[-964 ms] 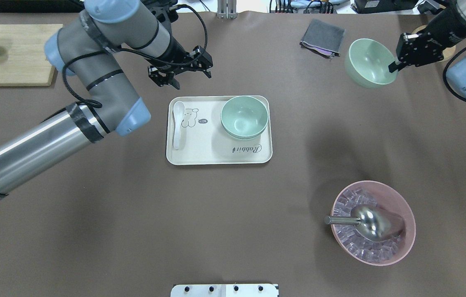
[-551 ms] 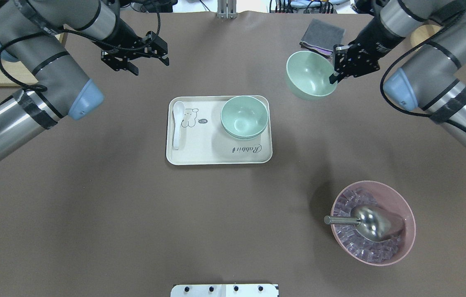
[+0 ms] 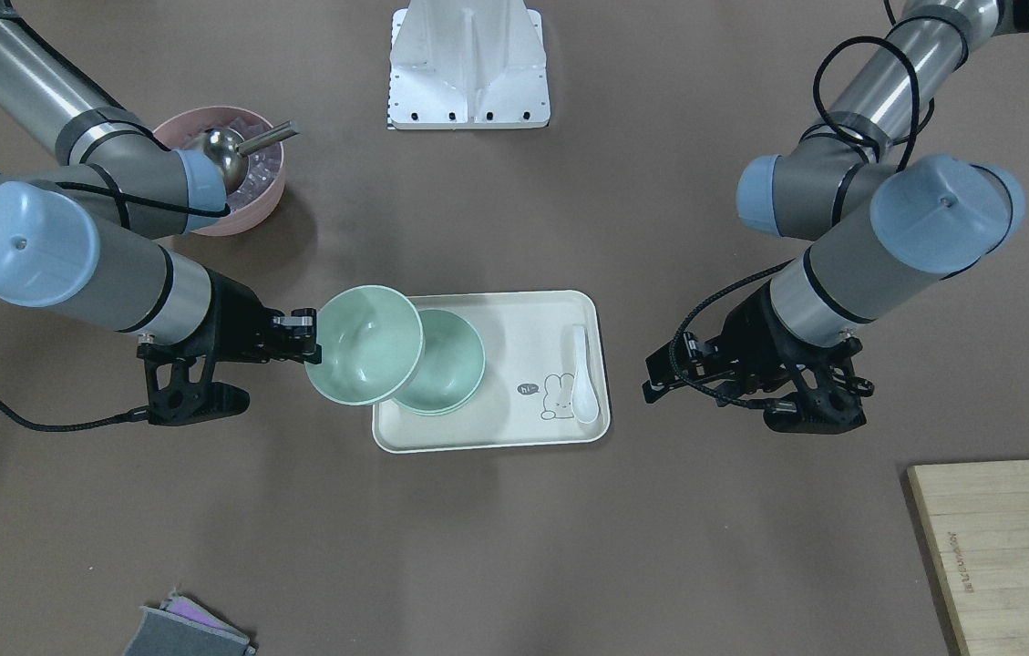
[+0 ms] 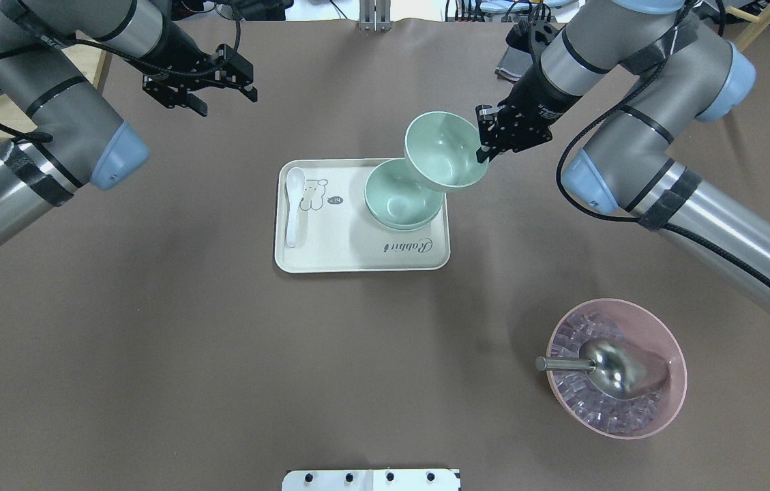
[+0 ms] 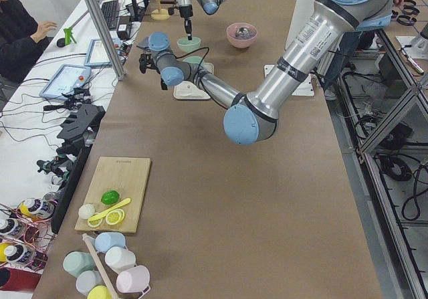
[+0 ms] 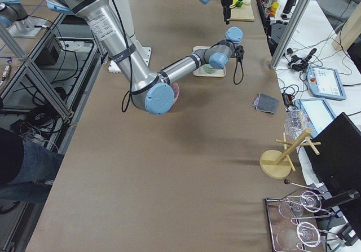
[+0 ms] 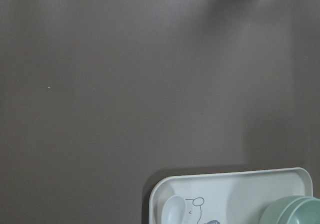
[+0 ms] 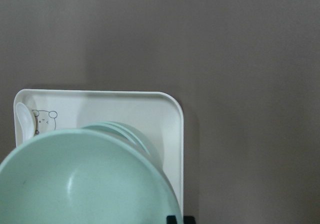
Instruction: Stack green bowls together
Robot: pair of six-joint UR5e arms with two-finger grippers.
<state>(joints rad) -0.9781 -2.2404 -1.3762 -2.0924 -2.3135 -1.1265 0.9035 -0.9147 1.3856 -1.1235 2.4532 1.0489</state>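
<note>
1. Brown table (image 4: 153, 341), cream tray (image 4: 357, 264) at centre of overhead view.
2. Two nested green bowls (image 4: 395, 203) on tray's right half.
3. R gripper (image 4: 481, 151) pinches rim of third green bowl (image 4: 442, 153), tilted, over tray's upper-right corner.
4. L gripper (image 4: 228, 103) upper left, jaws apart, empty.

Three pale mint-green bowls, plain, matte and deep, all with their mouths up. Two sit nested as a pair (image 4: 398, 198) in the far right corner of the cream tray (image 4: 330, 252) on the tabletop, the lower rim showing just under the upper one. The third bowl (image 4: 442, 151) hangs above the tray's far right corner, overlapping the pair's far right edge from above, its right rim pinched by the right tool (image 4: 482, 146).
</note>
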